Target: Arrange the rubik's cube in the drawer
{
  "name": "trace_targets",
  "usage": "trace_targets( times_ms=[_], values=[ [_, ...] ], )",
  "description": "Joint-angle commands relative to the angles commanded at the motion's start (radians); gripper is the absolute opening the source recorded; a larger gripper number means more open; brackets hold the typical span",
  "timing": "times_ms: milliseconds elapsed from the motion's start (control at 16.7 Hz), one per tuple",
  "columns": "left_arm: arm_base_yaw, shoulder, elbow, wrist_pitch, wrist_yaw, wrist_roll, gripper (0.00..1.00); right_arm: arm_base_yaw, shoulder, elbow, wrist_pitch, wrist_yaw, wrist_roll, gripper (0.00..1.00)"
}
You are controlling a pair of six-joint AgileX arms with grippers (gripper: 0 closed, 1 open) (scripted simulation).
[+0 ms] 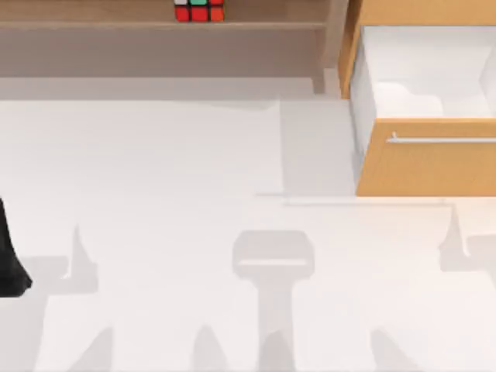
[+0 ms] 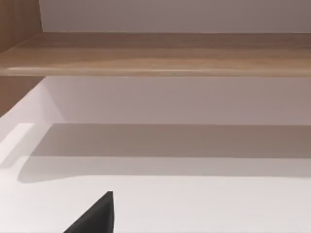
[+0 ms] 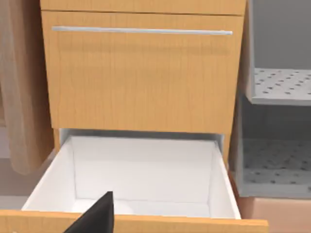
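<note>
— Dark at the left edge of the top view, my left arm is sitting low over the white counter; its claw's state I cannot tell.

— And the containers?

— At the right, the drawer is standing pulled open, white inner walls showing, nothing lying inside, its silver bar handle running across the orange-brown front. The rubik's cube is resting on the long brown shelf at the far edge, well apart from the drawer, showing red squares with green and white above, black-edged.

— The left wrist view?

— A black claw fingertip is poking in, the shelf board crossing ahead.

— The right wrist view?

— A black fingertip of the right claw is hanging just over the open drawer; apart or together, I cannot tell. A closed drawer front is sitting above, a grey perforated rack beside.
</note>
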Motion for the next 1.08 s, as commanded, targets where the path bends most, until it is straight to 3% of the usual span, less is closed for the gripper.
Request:
trace_targets(
  times_ms=[240,660,1080],
  values=[
    [0.000,0.000,0.000,0.000,0.000,0.000,1.00,0.175,0.356,0.281,0.085,0.158,-0.023,1.00],
    [0.000,0.000,0.000,0.000,0.000,0.000,1.00,0.472,1.219,0.842,0.262,0.457,-0.043,1.00],
    [0.000,0.000,0.000,0.000,0.000,0.000,1.00,0.641,1.877,1.293,0.430,0.659,-0.024,1.00]
  ],
)
